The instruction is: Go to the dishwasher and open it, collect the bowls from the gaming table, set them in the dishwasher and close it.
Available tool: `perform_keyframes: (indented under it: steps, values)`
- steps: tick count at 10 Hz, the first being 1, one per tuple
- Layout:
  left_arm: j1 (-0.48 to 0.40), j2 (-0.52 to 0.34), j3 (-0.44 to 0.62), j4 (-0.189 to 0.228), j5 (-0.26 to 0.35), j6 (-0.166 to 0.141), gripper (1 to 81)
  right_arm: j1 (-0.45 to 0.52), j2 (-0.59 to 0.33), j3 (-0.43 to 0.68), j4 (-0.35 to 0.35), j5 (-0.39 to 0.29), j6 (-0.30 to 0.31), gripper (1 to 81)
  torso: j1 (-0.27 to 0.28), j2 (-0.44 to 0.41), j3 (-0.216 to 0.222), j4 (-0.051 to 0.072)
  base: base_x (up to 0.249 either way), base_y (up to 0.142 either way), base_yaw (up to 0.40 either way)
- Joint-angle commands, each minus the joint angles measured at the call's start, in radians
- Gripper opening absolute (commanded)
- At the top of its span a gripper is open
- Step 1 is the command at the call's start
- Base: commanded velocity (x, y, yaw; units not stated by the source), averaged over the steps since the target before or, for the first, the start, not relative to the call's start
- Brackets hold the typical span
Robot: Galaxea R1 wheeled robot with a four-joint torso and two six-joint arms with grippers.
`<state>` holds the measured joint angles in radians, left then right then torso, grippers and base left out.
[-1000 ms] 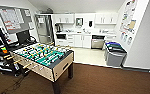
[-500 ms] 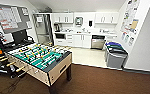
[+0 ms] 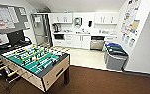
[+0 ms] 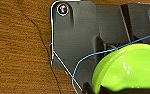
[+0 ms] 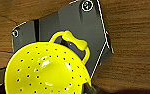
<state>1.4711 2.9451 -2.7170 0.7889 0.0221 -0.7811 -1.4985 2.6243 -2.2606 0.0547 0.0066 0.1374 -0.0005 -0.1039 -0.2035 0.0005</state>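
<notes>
Seemingly green bowl (image 4: 126, 70) cropped, yellow perforated bowl (image 5: 46, 72) too; whether either hand is clenched: cannot tell.

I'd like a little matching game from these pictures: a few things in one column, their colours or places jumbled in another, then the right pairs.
Things:
1. dishwasher
2. foosball table
3. holed bowl
4. smooth bowl

Colour or place:
A. bright green, in the left wrist view
B. steel front, under the far kitchen counter
C. yellow, with a loop handle
D. green field, near left on the brown floor

Pairs: 1-B, 2-D, 3-C, 4-A
</notes>
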Motion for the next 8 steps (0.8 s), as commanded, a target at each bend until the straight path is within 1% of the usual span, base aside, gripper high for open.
perform_keyframes:
  steps: [1, 8]
  values:
    - [-0.039, -0.012, -0.003, 0.006, 0.051, 0.006, 1.0, 0.045, -0.034, 0.004, -0.006, -0.06, -0.004, 1.0, 0.001, 0.0, 0.0, 0.0, 0.179, -0.095, 0.0]
    - [-0.039, -0.01, -0.003, 0.006, 0.052, 0.006, 1.0, 0.046, -0.033, 0.004, -0.007, -0.062, -0.004, 1.0, 0.001, 0.0, 0.0, 0.0, 0.18, -0.096, 0.0]
